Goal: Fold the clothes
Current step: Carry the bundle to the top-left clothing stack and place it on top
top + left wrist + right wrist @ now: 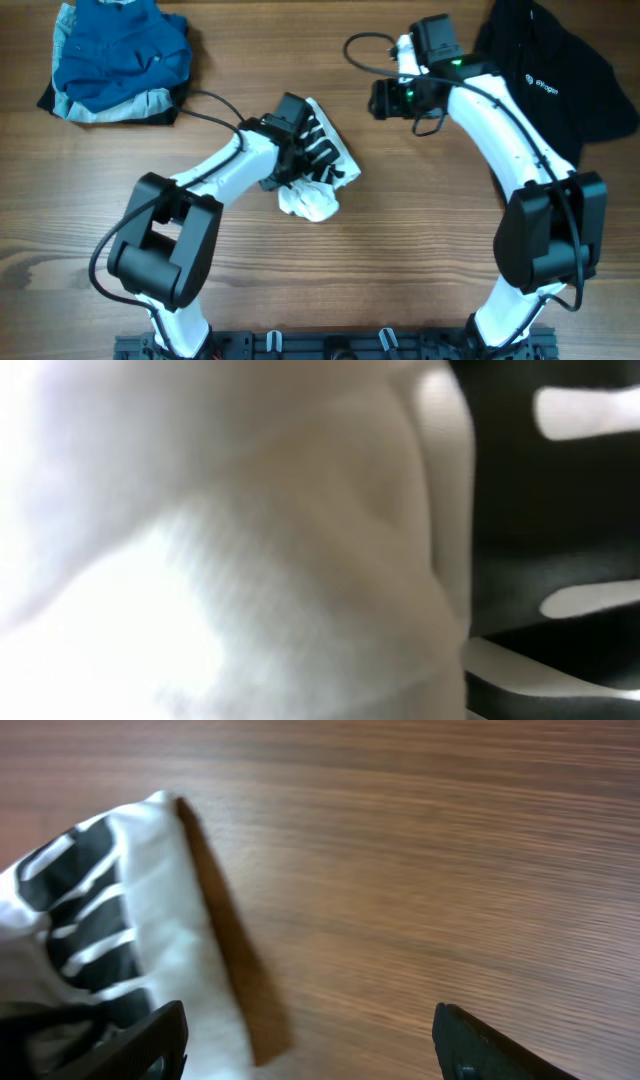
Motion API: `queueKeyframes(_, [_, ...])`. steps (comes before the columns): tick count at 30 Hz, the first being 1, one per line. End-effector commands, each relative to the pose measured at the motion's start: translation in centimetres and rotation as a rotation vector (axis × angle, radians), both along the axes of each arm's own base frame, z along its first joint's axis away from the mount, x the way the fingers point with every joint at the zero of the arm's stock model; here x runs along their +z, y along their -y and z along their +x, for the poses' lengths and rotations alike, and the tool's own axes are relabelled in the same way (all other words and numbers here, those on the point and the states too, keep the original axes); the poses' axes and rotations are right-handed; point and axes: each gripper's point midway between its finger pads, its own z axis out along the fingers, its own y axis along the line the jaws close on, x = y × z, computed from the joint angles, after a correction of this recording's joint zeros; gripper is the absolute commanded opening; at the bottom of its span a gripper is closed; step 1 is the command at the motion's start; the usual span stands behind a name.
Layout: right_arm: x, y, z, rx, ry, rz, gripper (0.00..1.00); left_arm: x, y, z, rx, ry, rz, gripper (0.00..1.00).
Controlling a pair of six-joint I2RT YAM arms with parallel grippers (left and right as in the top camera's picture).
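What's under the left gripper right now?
The crumpled white T-shirt, which the left gripper is shut on. Fabric fills the wrist view, hiding the jaws and the table beneath.

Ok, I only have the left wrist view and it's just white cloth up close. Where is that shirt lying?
Observer: The white T-shirt lies bunched near the middle of the table, with the left gripper down in it, jaws shut on the fabric.
Operator: And the right arm?
Observer: The right gripper is over bare wood beside the shirt's edge, jaws open and holding nothing.
Operator: Any other clothes?
Observer: Yes, at the far edge: a blue pile on the left and a black shirt on the right.
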Motion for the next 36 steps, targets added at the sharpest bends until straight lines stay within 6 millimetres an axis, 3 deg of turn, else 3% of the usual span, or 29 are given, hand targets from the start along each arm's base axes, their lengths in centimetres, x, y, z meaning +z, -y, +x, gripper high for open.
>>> queueKeyframes(1, [-0.4, 2.8, 1.1, -0.082, -0.007, 0.001, 0.79, -2.0, -7.8, 1.3, 0.001, -0.001, 0.232, 0.04])
queueKeyframes(7, [-0.4, 5.3, 1.5, -0.137, -0.013, 0.016, 0.79, 4.3, -9.3, 5.9, -0.016, 0.169, 0.179, 0.04])
queueKeyframes(18, [-0.4, 5.4, 1.6, -0.136, -0.01, 0.016, 0.79, 17.3, -8.7, 10.6, -0.013, 0.527, 0.104, 0.04])
queueKeyframes(24, [-0.4, 5.4, 1.6, -0.136, -0.01, 0.016, 0.79, 21.0, -9.1, 12.5, 0.02, 0.654, 0.08, 0.04])
queueKeyframes(29, [-0.3, 5.4, 1.8, -0.134, 0.001, 0.016, 0.79, 23.4, -12.0, 14.3, 0.128, 0.744, 0.065, 0.04])
queueKeyframes(36, [-0.2, 5.4, 1.9, -0.134, 0.006, 0.017, 0.79, 27.1, -17.8, 16.0, 0.312, 0.852, 0.043, 0.04])
